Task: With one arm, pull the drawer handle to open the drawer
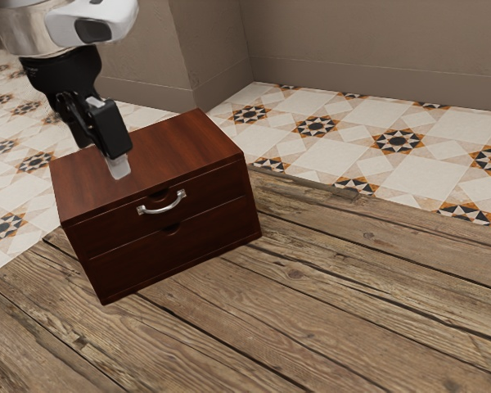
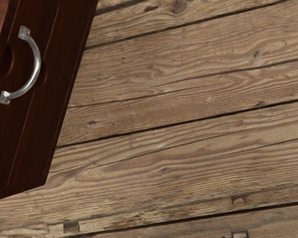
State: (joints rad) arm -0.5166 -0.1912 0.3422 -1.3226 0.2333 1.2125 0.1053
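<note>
Dark red-brown wooden cabinet (image 1: 147,160) with 2 stacked drawers stands on a weathered plank floor (image 1: 327,311), its back corner reaching over the edge of patterned tiles (image 1: 352,147). The upper drawer (image 1: 213,190) sits shut, its front flush with the lower drawer (image 1: 196,237). A curved silver metal handle (image 1: 161,204) is fixed at both ends across the middle of the upper front, bowing outward over a shallow rounded recess. In the wrist view the handle (image 2: 37,62) arches clear of the dark panel.
</note>
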